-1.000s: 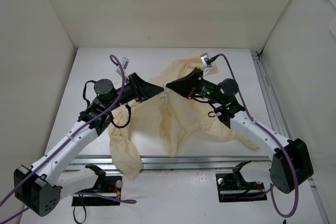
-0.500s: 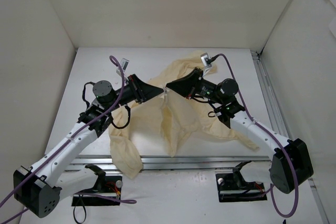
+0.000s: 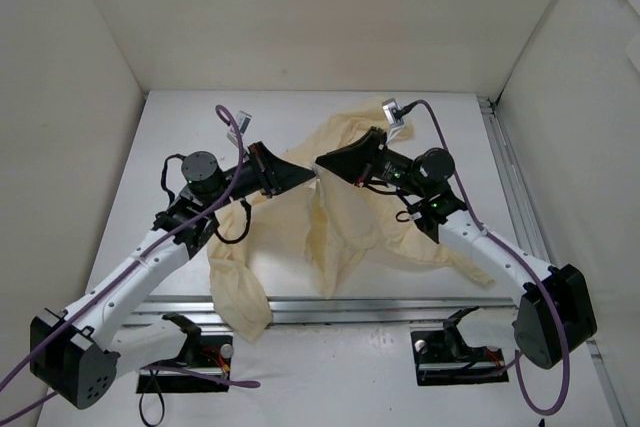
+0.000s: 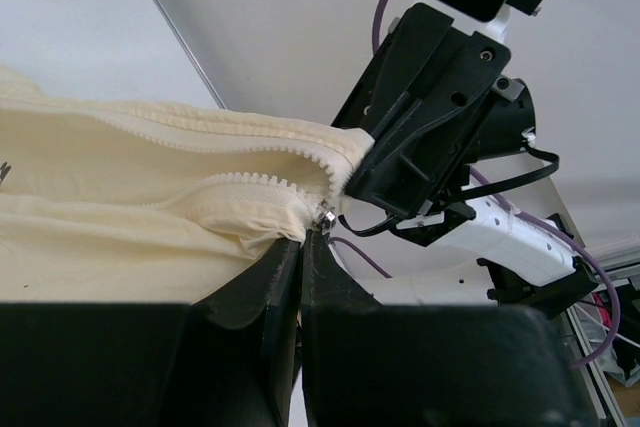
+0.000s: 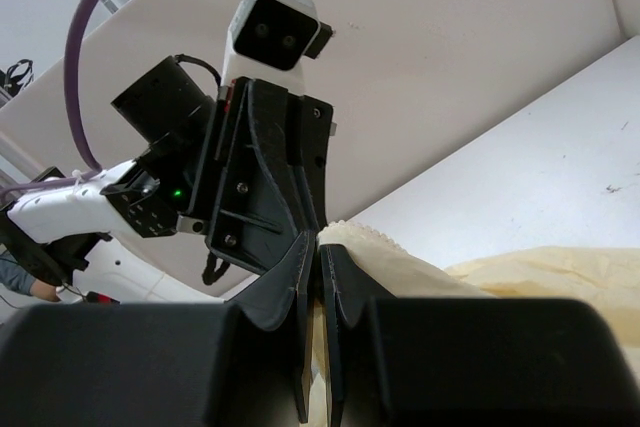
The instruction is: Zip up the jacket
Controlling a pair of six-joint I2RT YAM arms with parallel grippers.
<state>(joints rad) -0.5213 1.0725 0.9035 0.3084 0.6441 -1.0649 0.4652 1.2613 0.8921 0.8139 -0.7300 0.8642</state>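
Plain white walls (image 3: 300, 17) enclose a white bench (image 3: 190, 127) on three sides; an aluminium rail (image 3: 400, 309) runs along its near edge.

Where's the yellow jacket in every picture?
Top external: jacket in the middle, running to the lower left.
Left wrist: jacket across the left half, above the jaws.
Right wrist: jacket at lower right, behind the jaws.
Shared landmark: the zipper edge, pinched where both pairs of jaws meet.
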